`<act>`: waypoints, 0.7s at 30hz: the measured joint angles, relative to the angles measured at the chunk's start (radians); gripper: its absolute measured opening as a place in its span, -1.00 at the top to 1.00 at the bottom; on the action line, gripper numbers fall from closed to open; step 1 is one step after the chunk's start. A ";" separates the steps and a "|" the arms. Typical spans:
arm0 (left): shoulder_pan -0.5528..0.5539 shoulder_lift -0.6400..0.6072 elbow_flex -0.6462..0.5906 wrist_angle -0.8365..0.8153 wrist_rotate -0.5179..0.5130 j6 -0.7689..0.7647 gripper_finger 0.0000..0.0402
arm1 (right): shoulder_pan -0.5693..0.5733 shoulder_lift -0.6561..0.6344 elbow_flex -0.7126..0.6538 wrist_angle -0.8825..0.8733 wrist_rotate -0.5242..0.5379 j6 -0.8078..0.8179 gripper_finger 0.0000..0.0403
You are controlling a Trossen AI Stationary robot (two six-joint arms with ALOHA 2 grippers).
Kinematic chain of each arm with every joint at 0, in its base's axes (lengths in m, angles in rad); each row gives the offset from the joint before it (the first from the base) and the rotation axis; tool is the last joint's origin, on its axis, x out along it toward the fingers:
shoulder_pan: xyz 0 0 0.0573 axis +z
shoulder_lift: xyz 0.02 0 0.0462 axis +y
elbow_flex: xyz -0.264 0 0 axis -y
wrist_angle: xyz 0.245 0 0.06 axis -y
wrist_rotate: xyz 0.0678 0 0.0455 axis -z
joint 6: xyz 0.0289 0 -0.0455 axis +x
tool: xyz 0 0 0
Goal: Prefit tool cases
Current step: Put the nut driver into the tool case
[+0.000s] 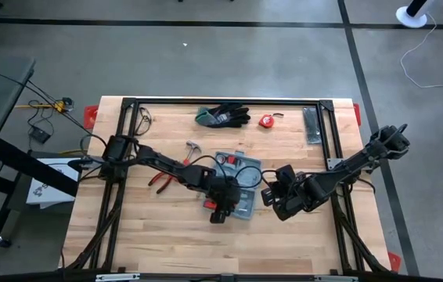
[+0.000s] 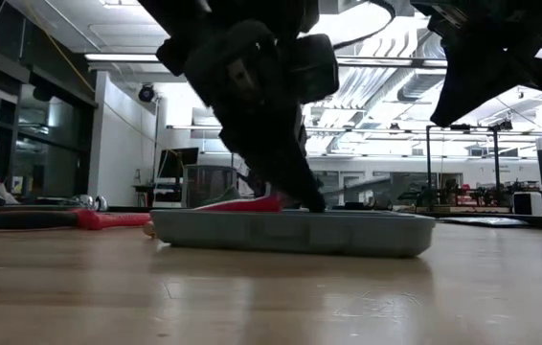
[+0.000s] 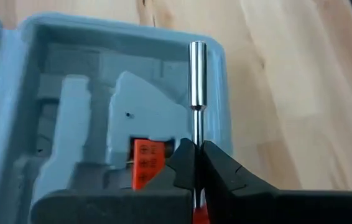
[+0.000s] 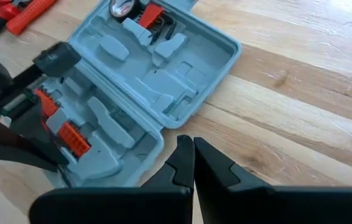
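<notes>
The grey-blue tool case (image 1: 238, 182) lies open on the wooden table, with moulded recesses and an orange bit holder (image 3: 145, 163) inside. My left gripper (image 3: 197, 147) reaches down into the case's near half (image 2: 290, 232) and is shut on a thin chrome driver shaft. The shaft's thicker socket end (image 3: 198, 71) sticks out past the fingertips, along the case's rim. My right gripper (image 4: 193, 148) hangs shut and empty over bare wood, just off the case's edge (image 4: 154, 140), to the case's right in the high view (image 1: 271, 195). My left gripper pinches the thin part of the chrome shaft (image 3: 198, 127) between its two fingertips. The shaft runs along the fingers, and its socket end points onward and slants down over the case's recesses. A bit of red (image 3: 199, 215) shows behind the fingers. I cannot tell whether the tool rests on the case.
Red-handled pliers (image 1: 161, 180) and a small hammer (image 1: 192, 146) lie left of the case. Black-and-green gloves (image 1: 223, 116), a red tape measure (image 1: 266, 121) and a dark grey flat bar (image 1: 312, 125) sit along the far edge. Bare wood (image 1: 167, 243) spreads near the front edge.
</notes>
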 joint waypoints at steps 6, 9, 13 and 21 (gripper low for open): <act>-0.003 -0.001 0.000 0.011 0.002 0.038 0.88 | 0.000 0.000 0.000 0.003 0.000 0.000 1.00; -0.002 -0.004 0.000 0.014 0.003 0.020 0.81 | 0.000 0.000 0.000 0.014 0.000 0.000 1.00; -0.001 -0.009 0.000 0.014 0.020 -0.004 0.74 | 0.000 0.004 0.000 0.061 0.001 -0.011 1.00; -0.001 -0.051 -0.001 -0.083 0.048 -0.050 0.70 | 0.001 0.047 0.000 0.234 0.013 -0.085 1.00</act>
